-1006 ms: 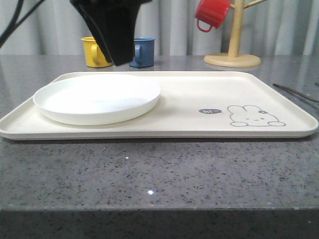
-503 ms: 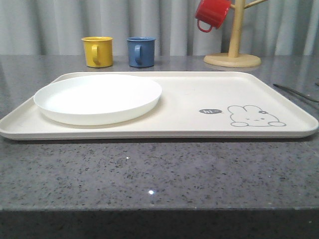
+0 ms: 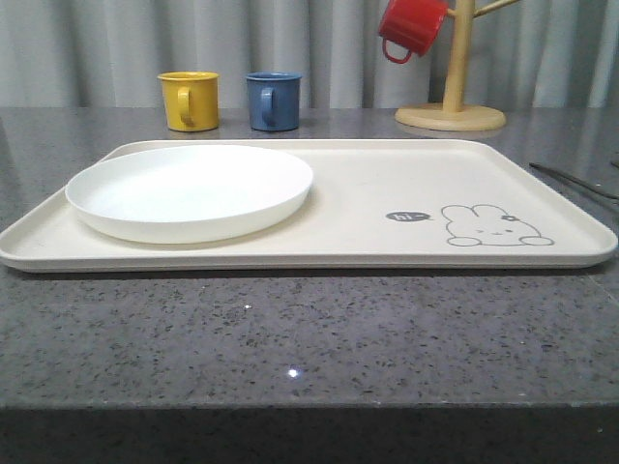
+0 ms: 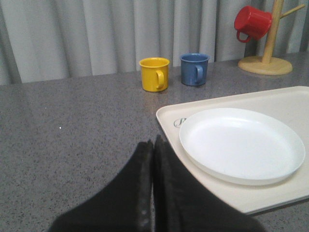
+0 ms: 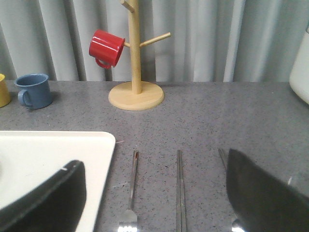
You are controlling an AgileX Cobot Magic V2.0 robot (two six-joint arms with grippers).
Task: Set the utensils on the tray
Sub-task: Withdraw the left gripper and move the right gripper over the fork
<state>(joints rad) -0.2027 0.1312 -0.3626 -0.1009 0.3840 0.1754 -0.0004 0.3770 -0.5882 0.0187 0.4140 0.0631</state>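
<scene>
On the near counter, right of the tray [image 5: 58,150], all utensils lie untouched: fork [image 5: 130,193], chopsticks [image 5: 180,188] and spoon [image 5: 223,158] (spoon mostly hidden behind one finger), side by side, apart from each other, handles pointing away. Right gripper [image 5: 154,203] hovers over them, jaws spread wide, holding nothing. Left gripper [image 4: 153,193] sits off the tray's left corner, fingers pressed together, empty. Tray carries a white plate [image 3: 191,190] on its left half; right half w/ rabbit drawing [image 3: 495,225] is bare. Beyond: yellow mug [image 3: 188,100], blue mug [image 3: 272,100], mug tree [image 3: 452,72] w/ red mug [image 3: 410,26]. Assessment: none placed, three items outstanding; first pick not yet made.
</scene>
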